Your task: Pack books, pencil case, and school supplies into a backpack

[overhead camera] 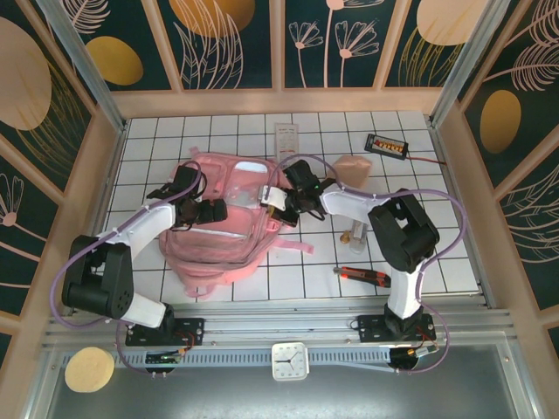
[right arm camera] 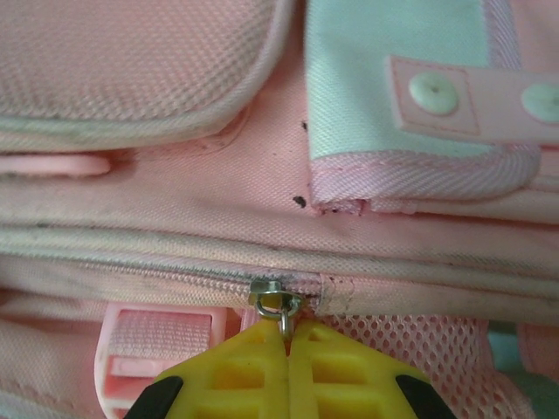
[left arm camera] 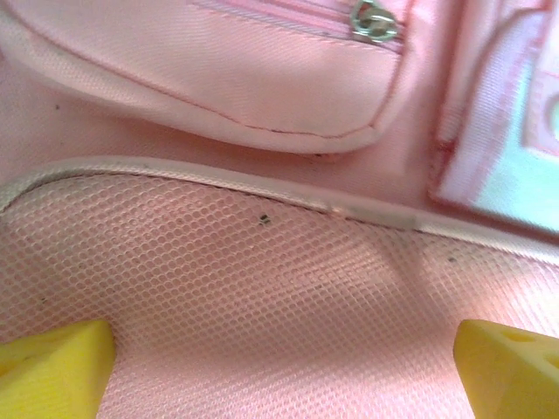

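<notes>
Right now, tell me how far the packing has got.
Nothing visibly packed yet. The right gripper is shut on the zipper pull of the backpack; the left gripper is open over its mesh pocket. The pencil case and white flat item lie outside.

Top view's bright and even, soft light from overhead, so the white tiled table (overhead camera: 437, 262) only gets faint shadows hugging the big pink fabric backpack (overhead camera: 223, 244) and the arms. Left wrist view is mushy: the yellow fingertips (left arm camera: 52, 371) of the left claw (left arm camera: 279, 380) are blurred, and the pale panel at the right looks washed out. Right wrist view is crisper around the silver metal zipper pull (right arm camera: 278, 301).
</notes>
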Controlling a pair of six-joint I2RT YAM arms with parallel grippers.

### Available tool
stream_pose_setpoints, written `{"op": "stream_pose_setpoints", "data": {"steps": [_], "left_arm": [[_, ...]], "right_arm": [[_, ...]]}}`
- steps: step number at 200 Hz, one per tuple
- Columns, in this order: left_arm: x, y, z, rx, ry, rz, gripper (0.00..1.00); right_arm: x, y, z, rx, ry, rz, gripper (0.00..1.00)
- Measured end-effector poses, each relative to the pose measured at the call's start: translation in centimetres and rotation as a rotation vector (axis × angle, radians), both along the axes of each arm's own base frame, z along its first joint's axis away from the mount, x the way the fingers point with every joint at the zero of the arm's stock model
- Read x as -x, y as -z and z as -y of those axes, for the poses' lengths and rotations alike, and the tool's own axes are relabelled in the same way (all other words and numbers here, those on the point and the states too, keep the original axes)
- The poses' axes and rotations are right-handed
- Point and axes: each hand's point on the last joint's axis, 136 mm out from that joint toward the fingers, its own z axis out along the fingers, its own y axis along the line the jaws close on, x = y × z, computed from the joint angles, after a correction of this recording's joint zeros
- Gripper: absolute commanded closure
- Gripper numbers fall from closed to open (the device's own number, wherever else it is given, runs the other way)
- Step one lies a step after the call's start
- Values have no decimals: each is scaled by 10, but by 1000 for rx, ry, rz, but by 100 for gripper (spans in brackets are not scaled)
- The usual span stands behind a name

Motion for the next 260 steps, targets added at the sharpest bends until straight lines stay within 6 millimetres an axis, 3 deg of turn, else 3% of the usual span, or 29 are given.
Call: {"op": "stream_pose_setpoints", "data": {"steps": [43,70,94,137,170,186,211,237,251,258,260], "left_arm": [[-12,-29,6,30,-15,24,1],[3,-38,17,135,-45,-22,5],[17,-41,19,169,-61,-47,2],[47,-23,-9,93,-168,-95,2],[69,6,-44,51,-300,-154,1],[73,10,-55,45,-342,-162,1],[69,10,-54,92,-369,-134,1],[70,35,-39,220,-412,-143,1],[68,43,-31,298,-440,-140,13],[66,43,-27,329,-445,-130,28],[64,42,-26,339,-449,-124,37]], "right_arm": [[-39,-10,7,3,123,14,100],[-56,-13,4,6,178,9,100],[-66,-13,0,2,212,1,100],[-78,-16,1,-7,245,-4,100],[-84,-14,8,-15,274,-19,100],[-84,-14,8,-17,276,-23,100],[-84,-14,8,-19,275,-25,100],[-84,-14,7,-21,276,-28,100],[-85,-15,8,-22,281,-28,100],[-86,-15,9,-24,284,-27,100],[-86,-15,9,-25,285,-28,100]]}}
